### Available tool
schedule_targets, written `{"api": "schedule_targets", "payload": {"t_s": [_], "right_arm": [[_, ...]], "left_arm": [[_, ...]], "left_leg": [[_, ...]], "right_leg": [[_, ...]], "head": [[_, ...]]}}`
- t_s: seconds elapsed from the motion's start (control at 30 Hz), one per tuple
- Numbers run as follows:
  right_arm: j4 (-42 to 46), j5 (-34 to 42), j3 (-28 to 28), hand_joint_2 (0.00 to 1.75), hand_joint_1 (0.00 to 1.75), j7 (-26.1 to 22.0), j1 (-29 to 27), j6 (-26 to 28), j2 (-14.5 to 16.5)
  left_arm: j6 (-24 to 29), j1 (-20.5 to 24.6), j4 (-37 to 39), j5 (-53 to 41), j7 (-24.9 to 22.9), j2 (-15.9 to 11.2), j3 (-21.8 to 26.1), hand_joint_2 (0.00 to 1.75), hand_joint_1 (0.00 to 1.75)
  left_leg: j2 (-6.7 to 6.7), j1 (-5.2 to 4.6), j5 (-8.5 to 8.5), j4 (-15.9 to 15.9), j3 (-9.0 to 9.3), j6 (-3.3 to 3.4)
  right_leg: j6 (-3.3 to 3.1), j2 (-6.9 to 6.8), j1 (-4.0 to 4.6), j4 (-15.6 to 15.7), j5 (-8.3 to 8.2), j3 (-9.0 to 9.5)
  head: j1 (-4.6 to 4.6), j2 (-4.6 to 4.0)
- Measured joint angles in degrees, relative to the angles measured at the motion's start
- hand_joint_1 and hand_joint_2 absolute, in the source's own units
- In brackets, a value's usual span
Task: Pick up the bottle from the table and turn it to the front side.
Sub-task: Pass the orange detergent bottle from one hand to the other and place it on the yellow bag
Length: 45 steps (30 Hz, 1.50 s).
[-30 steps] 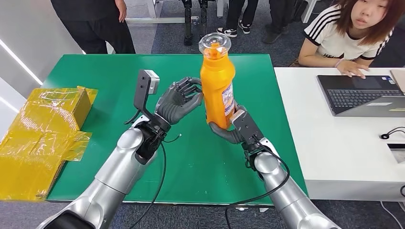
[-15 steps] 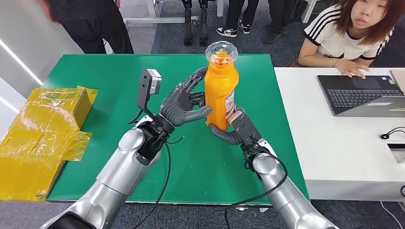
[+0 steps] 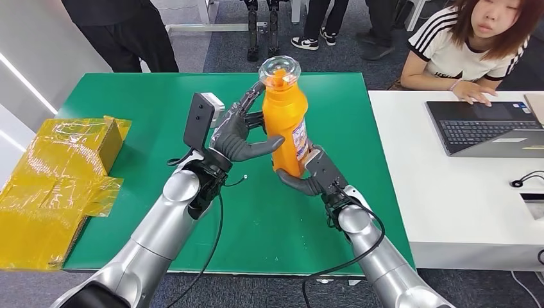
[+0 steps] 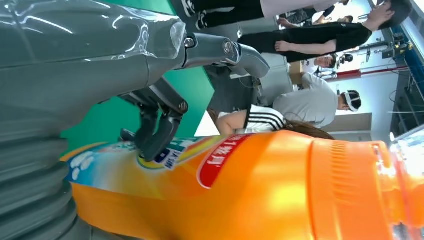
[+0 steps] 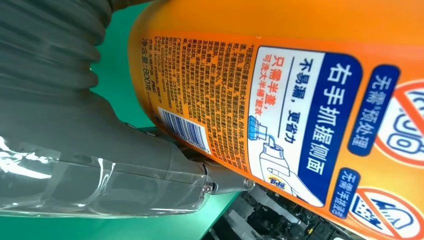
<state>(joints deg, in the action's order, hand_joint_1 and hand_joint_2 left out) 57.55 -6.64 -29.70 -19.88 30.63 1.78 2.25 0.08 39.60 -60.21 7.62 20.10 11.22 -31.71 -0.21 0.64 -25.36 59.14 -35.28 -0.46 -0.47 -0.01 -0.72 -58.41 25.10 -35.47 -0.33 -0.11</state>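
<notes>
We see the orange bottle (image 3: 284, 122) held up off the green desk (image 3: 128, 115), near the middle of the head view, roughly upright with its clear cap (image 3: 280, 67) tilted a little toward 11 o'clock. The right hand (image 3: 306, 176) grips the bottle's base from 5 o'clock, fingers wrapped under and around it. The left hand (image 3: 240, 131) comes in from 9 o'clock, its thumb pressed across the bottle's body and its fingers (image 3: 252, 97) spread around the far side near the shoulder, so both hands hold the same bottle. From the left wrist, a dark fingertip (image 4: 156, 142) rests on the colourful label (image 4: 150, 160). From the right wrist, we read a printed label with a barcode (image 5: 182, 129). At 3 o'clock a person (image 3: 475, 45) sits at a white desk (image 3: 449, 192) with a laptop (image 3: 484, 127); yellow wrapped packages (image 3: 58, 173) lie at 9 o'clock.
</notes>
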Motion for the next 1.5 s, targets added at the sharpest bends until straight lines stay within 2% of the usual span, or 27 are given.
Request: {"api": "schedule_targets", "payload": {"t_s": [0.5,0.73,1.2,1.33,1.5], "right_arm": [[-2.70,-2.04,-2.12,1.75,1.75,3.18,3.89,-3.51,1.40],[-6.23,-3.04,-5.08,1.75,1.75,4.75,6.85,-3.00,2.87],[-10.45,-2.90,-5.46,1.75,1.75,5.20,9.36,-1.96,3.19],[-11.03,-3.39,-5.47,1.75,1.75,5.70,10.06,-2.35,3.19],[-11.42,-3.50,-5.47,1.75,1.75,6.55,10.56,-2.58,3.20]], "left_arm": [[4.55,-0.19,-0.22,-5.15,0.49,-0.85,0.11,1.75,0.00],[-1.35,-0.53,-0.96,0.20,-2.98,-1.51,1.29,1.75,0.00],[-3.76,-0.98,-2.26,2.73,-5.03,-1.54,1.49,1.75,0.00],[-4.76,-0.96,-2.26,5.05,-5.73,-1.51,1.67,1.75,1.71],[-2.18,-1.09,-2.46,1.94,-4.14,-1.38,1.66,1.75,1.75]], "left_leg": [[0.01,0.00,0.00,0.00,-0.02,0.00],[-0.04,0.01,0.01,0.00,-0.02,-0.01],[-0.04,0.00,0.01,0.01,-0.02,0.00],[-0.04,0.00,0.01,0.01,-0.01,0.00],[-0.04,0.00,0.01,0.01,-0.02,0.00]], "right_leg": [[0.00,0.01,0.00,-0.02,0.00,0.01],[0.00,-0.04,0.01,-0.02,0.00,0.00],[0.00,-0.04,0.00,-0.01,0.00,0.00],[0.00,-0.04,0.00,-0.02,0.00,0.00],[0.00,-0.04,0.00,-0.02,0.00,0.00]], "head": [[0.01,0.00],[0.00,0.00],[0.00,0.00],[0.00,0.00],[0.01,0.00]]}}
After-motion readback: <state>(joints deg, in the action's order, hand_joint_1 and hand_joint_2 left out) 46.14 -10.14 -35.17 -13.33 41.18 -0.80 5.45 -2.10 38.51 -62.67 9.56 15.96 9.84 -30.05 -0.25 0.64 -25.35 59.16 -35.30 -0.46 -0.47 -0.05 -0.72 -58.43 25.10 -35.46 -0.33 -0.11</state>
